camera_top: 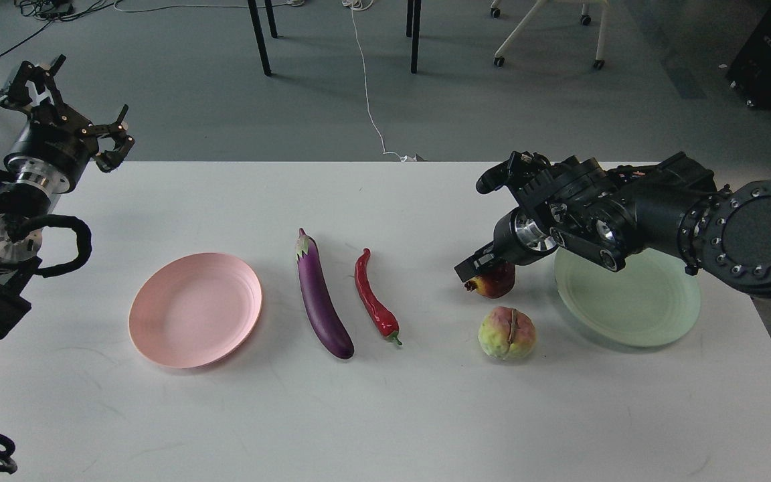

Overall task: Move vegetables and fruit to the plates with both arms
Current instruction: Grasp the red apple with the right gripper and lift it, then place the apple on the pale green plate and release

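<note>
Plates both bare, four items untransferred; our right gripper at pomegranate, grip unclear; left gripper spread wide, holding nothing

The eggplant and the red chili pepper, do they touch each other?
Apart. The head view shows a plain strip of white table between the eggplant and the chili pepper along their whole length.

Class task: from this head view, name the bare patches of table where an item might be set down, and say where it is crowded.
Free: the near strip of table in front of everything, the far strip behind the eggplant and chili pepper, and both plates, pink plate and green plate. Crowded: around the pomegranate, with the right gripper on it and the lumpy fruit just in front.
</note>
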### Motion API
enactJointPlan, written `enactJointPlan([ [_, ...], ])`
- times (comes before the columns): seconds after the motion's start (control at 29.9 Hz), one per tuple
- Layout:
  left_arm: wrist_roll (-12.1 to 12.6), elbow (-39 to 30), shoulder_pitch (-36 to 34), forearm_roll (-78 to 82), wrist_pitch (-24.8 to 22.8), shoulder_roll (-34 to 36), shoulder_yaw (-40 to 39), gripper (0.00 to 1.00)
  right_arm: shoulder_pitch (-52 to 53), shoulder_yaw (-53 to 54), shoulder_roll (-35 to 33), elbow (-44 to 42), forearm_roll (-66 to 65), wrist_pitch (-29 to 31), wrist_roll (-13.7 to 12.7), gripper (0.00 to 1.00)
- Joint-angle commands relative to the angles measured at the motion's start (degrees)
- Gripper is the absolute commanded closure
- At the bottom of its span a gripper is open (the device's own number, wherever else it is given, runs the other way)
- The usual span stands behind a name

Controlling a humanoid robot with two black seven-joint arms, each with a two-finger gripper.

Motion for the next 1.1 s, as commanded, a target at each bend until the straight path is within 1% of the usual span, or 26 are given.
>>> enactJointPlan([
  [0.0,0.0,0.0,-0.09,-0.02,0.0,0.04,0.0,0.01,3.52,0.6,0.0,0.86,0.3,0.02,-0.05,0.58],
  [0.03,0.0,0.0,-0.09,-0.02,0.0,0.04,0.0,0.01,4.4,0.86,-0.52,1.04,0.21,0.02,-0.05,0.58],
  [0.23,0.09,-0.17,-0.18,0.07,0.0,0.04,0.0,0.01,5.46,0.25,-9.13,1.21,-1.1,0.02,-0.05,0.58],
  [0.4,0.09,-0.35,-0.18,0.07,0.0,-0.04,0.09,0.01,1.44,-0.45,-14.49,0.25,-7.25,0.02,-0.14,0.55],
  [0.5,0.09,-0.44,-0.18,0.07,0.0,-0.04,0.09,0.01,-1.12,-0.54,-17.13,0.07,-7.78,-0.56,-0.14,0.54],
  [0.57,0.09,-0.44,-0.18,0.07,0.0,-0.04,0.01,0.01,-1.57,-0.54,-18.71,0.51,-7.78,-0.91,-0.22,0.46],
  [0.63,0.09,-0.44,-0.18,0.07,0.0,-0.04,0.0,0.01,-2.97,-0.45,-19.42,0.51,-7.78,-1.09,-0.22,0.34],
  [0.7,0.09,-0.44,-0.18,0.07,0.0,-0.04,0.09,0.01,-3.33,-0.45,-19.6,0.51,-7.78,-1.18,-0.22,0.24],
  [0.73,0.17,-0.44,-0.18,0.07,0.0,-0.13,0.09,0.01,-3.33,-0.36,-19.69,0.51,-7.78,-1.18,-0.31,0.1],
  [0.77,0.18,-0.44,-0.18,0.07,0.0,-0.13,0.09,0.01,-3.24,-0.19,-19.78,0.6,-7.7,-1.09,-0.4,0.04],
  [0.97,0.09,-0.52,-0.18,0.07,0.0,-0.04,0.09,0.01,-3.41,-0.36,-20.04,-1.07,-8.05,-1.09,-0.4,0.01],
  [1.07,0.09,-0.52,-0.18,0.07,0.0,-0.04,0.01,0.01,-1.4,-0.1,-19.87,-0.72,-8.05,-1.09,-0.31,0.01],
])
